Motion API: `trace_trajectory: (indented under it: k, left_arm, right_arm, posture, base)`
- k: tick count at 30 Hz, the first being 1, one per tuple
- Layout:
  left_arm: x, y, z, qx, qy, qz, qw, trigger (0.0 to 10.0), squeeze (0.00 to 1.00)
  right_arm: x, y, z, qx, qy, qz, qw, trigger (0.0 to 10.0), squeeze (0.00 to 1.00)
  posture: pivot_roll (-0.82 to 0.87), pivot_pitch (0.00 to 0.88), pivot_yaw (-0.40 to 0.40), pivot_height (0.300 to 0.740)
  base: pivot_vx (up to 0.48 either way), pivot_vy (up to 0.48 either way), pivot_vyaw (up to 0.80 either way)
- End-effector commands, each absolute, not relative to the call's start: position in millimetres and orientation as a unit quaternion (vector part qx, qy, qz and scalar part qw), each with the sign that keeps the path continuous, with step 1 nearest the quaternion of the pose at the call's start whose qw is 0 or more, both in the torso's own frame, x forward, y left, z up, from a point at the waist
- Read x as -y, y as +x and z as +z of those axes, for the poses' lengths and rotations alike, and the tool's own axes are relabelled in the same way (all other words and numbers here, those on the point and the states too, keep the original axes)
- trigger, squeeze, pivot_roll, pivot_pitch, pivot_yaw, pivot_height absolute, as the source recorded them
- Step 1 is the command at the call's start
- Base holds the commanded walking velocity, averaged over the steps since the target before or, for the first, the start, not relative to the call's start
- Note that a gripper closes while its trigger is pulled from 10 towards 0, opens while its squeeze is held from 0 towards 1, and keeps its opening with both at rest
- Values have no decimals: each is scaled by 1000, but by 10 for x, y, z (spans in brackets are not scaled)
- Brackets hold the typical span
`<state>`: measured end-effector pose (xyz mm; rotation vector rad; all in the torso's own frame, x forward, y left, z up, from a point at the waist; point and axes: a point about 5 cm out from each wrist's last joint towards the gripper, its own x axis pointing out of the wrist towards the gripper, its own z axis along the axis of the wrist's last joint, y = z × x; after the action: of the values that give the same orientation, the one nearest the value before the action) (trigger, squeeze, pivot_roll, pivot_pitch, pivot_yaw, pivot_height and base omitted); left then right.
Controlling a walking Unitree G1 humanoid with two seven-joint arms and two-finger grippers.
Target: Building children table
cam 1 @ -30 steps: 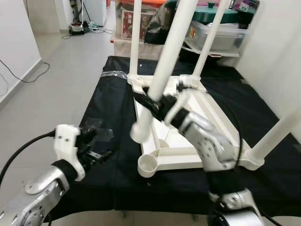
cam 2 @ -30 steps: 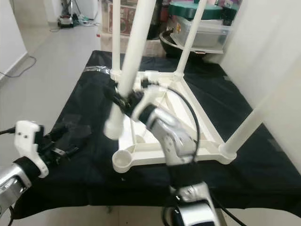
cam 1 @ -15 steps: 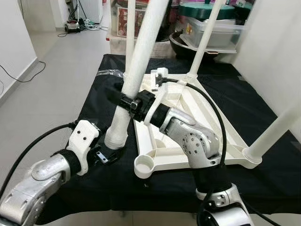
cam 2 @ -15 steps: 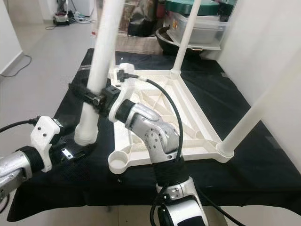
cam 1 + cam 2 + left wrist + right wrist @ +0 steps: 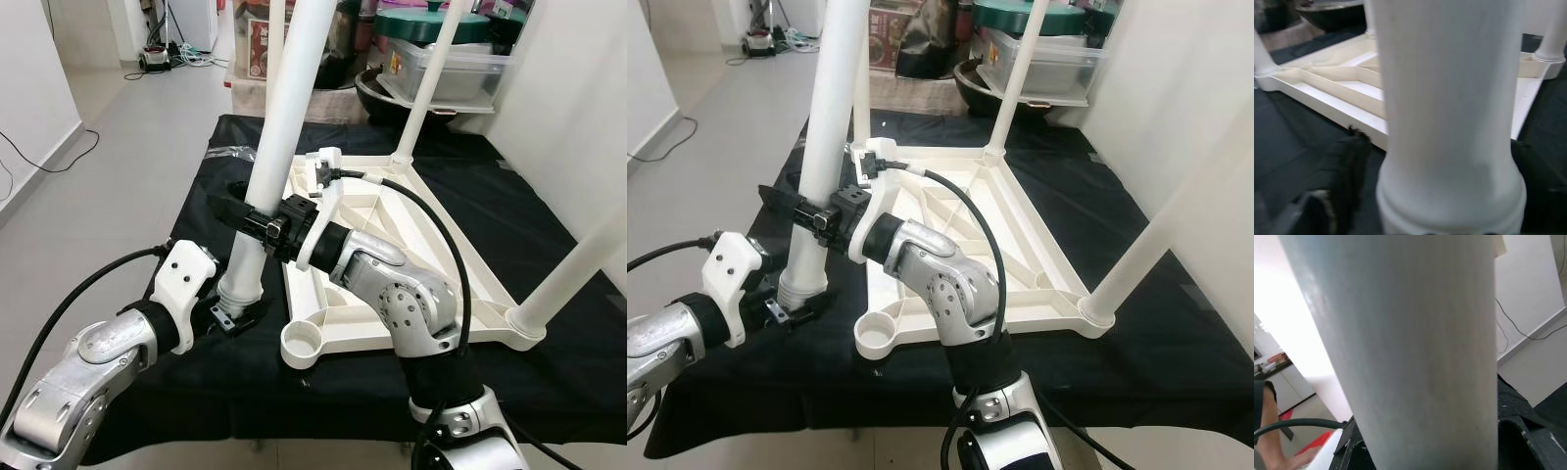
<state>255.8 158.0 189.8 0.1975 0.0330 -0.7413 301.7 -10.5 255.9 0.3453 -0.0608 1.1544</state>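
Note:
A white children's table top (image 5: pixel 392 338) lies upside down on a black cloth (image 5: pixel 549 245). Three white legs stand in its corners. The front-left corner socket (image 5: pixel 305 343) is bare. My right gripper (image 5: pixel 257 223) is shut on a loose white leg (image 5: pixel 284 108), which stands almost upright just left of the table top. Its lower end (image 5: pixel 240 289) hangs well above the cloth, beside the bare socket. My left gripper (image 5: pixel 233 311) is open at that lower end. In the left wrist view one black finger (image 5: pixel 1349 166) shows on each side of the leg (image 5: pixel 1449 122).
Storage boxes and a green-lidded container (image 5: pixel 441 24) crowd the far end of the cloth. A white wall (image 5: pixel 578 108) runs close along the right. Bare floor with cables (image 5: pixel 39 157) lies to the left. A clear plastic bag (image 5: pixel 230 152) lies at the cloth's far left corner.
The loose leg has swung from a slant to nearly upright, and its lower end has moved left off the table frame. My left gripper has come in to that end.

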Motion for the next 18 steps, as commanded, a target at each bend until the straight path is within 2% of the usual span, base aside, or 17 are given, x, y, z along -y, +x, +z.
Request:
trace_trajectory:
  k: [1, 10, 11, 12, 13, 15, 16, 17, 18]
  left_arm:
    - [-1560, 2582, 1857, -23, 96, -365, 926, 0, 0]
    - [-1525, 2576, 1807, -29, 70, -370, 926, 0, 0]
    - [-1519, 2573, 1801, -29, 69, -371, 926, 0, 0]
    - [-1519, 2573, 1801, -29, 69, -371, 926, 0, 0]
    - [-1516, 2570, 1795, -31, 68, -371, 926, 0, 0]
    - [-1516, 2570, 1795, -31, 68, -371, 926, 0, 0]
    - [-1510, 2548, 1794, -34, 71, -380, 922, 6863, 0]
    - [-1510, 2548, 1794, -34, 71, -380, 922, 6863, 0]
    - [-1493, 2486, 1820, -33, 71, -403, 912, 10000, 0]
  right_arm:
    - [81, 2966, 2597, 34, 162, 555, 815, 10000, 0]
    - [81, 2969, 2635, 40, 163, 549, 819, 10000, 0]
    - [87, 2975, 2643, 42, 167, 547, 819, 10000, 737]
    - [87, 2975, 2643, 42, 167, 547, 819, 10000, 737]
    - [96, 2982, 2650, 43, 171, 545, 820, 10000, 1000]
    - [96, 2982, 2650, 43, 171, 545, 820, 10000, 1000]
    - [111, 2983, 2666, 49, 174, 548, 817, 10000, 1000]
    - [111, 2983, 2666, 49, 174, 548, 817, 10000, 1000]
    - [152, 2958, 2699, 56, 194, 576, 792, 10000, 0]
  posture:
    - [94, 0, -89, 740]
    - [94, 0, -90, 740]
    - [96, 0, -92, 740]
    - [96, 0, -92, 740]
    - [97, 0, -94, 740]
    - [97, 0, -94, 740]
    - [101, 0, -97, 740]
    - [101, 0, -97, 740]
    - [106, 0, -99, 740]
  base:
    - [0, 0, 0]
    - [0, 0, 0]
    - [0, 0, 0]
    - [0, 0, 0]
    - [0, 0, 0]
    - [0, 0, 0]
    - [0, 0, 0]
    - [0, 0, 0]
    - [0, 0, 0]
